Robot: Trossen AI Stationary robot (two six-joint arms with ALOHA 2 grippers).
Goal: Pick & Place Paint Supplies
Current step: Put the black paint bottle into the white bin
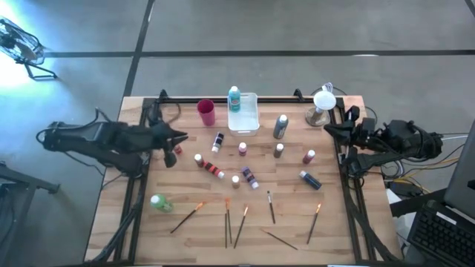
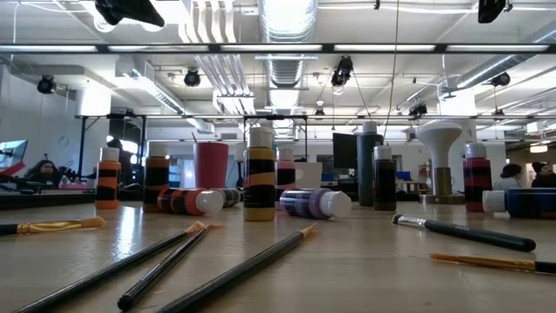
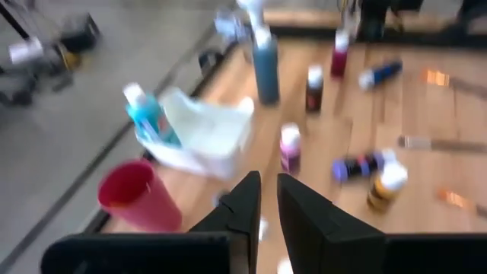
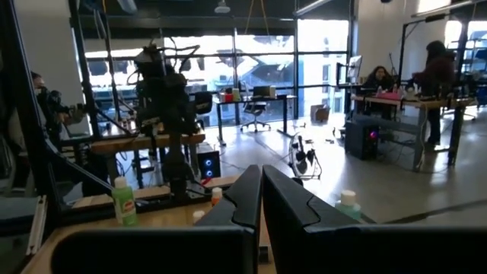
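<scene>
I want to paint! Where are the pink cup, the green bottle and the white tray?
magenta cup [image 1: 206, 113], high view, on its rim.
green bottle [image 1: 161, 202], high view, on its body.
white tray [image 1: 251, 127], high view, on its near wall.

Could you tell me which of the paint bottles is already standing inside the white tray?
The teal bottle with the white cap: it alone stands upright inside the tray, at its left end. Every other bottle sits on the bare wooden table.

The left pincer [image 3: 268, 199], fingers narrowly apart, hangs above a magenta cup [image 3: 138, 195] and white tray [image 3: 205, 137].
</scene>
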